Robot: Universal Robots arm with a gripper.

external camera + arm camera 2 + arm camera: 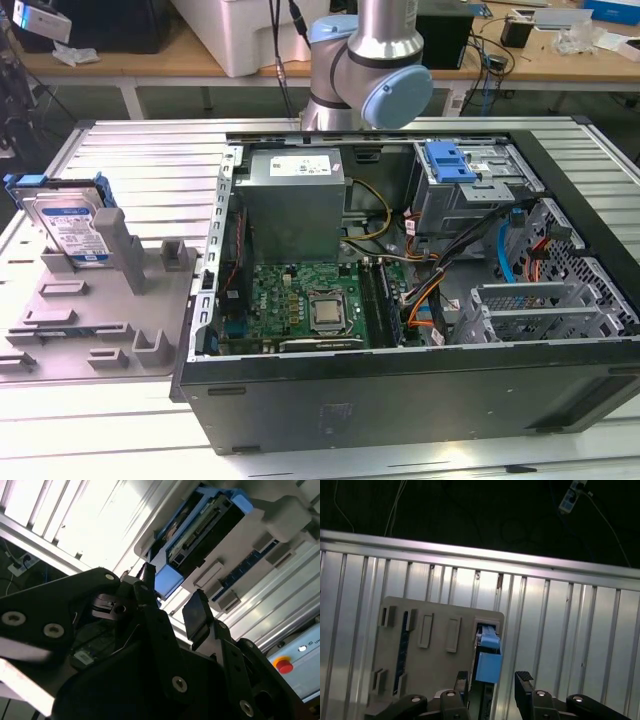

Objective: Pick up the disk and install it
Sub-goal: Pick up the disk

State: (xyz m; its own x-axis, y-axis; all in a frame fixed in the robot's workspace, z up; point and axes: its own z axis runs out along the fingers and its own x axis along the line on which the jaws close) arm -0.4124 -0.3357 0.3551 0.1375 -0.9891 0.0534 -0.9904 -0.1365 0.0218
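1. The disk (70,228) stands on its edge in the grey stand (60,330). The open computer case (400,400) is beside the stand.
2. The claw (492,681) is partly open and holds nothing.
3. The disk looks hard, a bit heavy and easy to break. Its blue frame (487,666) looks like a good place to grab.
4. The exterior view shows the case. Both wrist views show the claw pointing at the stand.
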